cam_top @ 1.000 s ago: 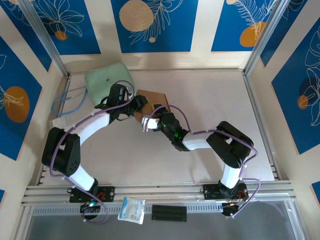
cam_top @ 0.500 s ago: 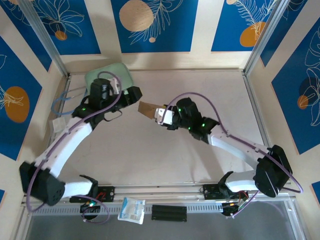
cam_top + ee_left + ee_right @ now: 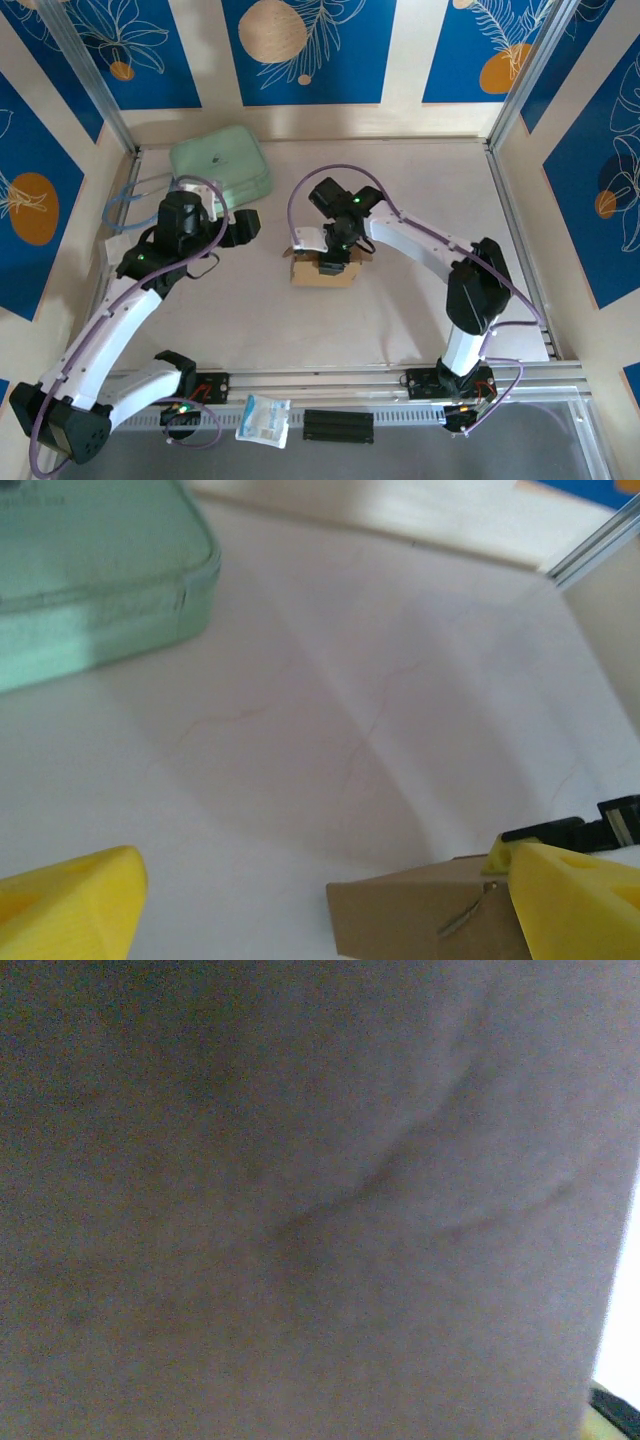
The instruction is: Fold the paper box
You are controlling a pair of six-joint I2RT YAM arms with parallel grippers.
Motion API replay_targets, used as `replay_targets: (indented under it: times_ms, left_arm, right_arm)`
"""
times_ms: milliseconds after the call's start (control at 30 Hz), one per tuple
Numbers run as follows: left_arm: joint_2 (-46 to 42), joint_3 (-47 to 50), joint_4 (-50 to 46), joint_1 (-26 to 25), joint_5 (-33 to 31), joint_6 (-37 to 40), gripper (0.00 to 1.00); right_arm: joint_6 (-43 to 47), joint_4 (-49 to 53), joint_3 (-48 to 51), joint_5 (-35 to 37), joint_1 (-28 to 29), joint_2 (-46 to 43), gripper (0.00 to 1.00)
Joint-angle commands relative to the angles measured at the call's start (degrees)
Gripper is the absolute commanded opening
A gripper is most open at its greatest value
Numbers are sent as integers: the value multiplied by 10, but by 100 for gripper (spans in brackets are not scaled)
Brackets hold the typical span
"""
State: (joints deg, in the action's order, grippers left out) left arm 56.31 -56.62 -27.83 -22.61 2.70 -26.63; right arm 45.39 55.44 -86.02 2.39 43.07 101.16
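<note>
The paper box (image 3: 322, 270) is a small brown cardboard box resting on the table near the middle. My right gripper (image 3: 336, 256) points straight down onto its top and is shut on it, with the fingers hidden by the wrist. In the left wrist view the box's near corner (image 3: 420, 920) shows at the bottom, with a yellow fingertip (image 3: 497, 853) of the right gripper at its top edge. My left gripper (image 3: 243, 226) is open to the left of the box, apart from it, its yellow fingertips (image 3: 70, 900) spread wide. A dim brownish surface (image 3: 300, 1210) lies close against the right wrist lens.
A mint-green pouch (image 3: 220, 160) lies at the back left, also seen as the green pouch (image 3: 90, 580). A grey-blue cable (image 3: 125, 205) loops by the left wall. A white packet (image 3: 265, 420) and a black bar (image 3: 338, 425) sit on the front rail.
The right gripper carried the box from near the pouch toward the table's middle and set it down. The left gripper opened and drew back to the left, away from the box.
</note>
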Motion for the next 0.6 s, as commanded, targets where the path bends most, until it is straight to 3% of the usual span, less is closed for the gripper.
replay_targets:
  times_ms: [0,267,567]
  left_arm:
    - [-10,17,6,4,12,5,93]
    - [-1,41,16,4,19,25,95]
    - [7,39,-2,4,93,135,96]
  right_arm:
    - [-5,17,-24,-17,6,7,47]
    - [-15,25,-36,-39,4,-3,77]
    - [-34,16,-29,-94,-6,-54,83]
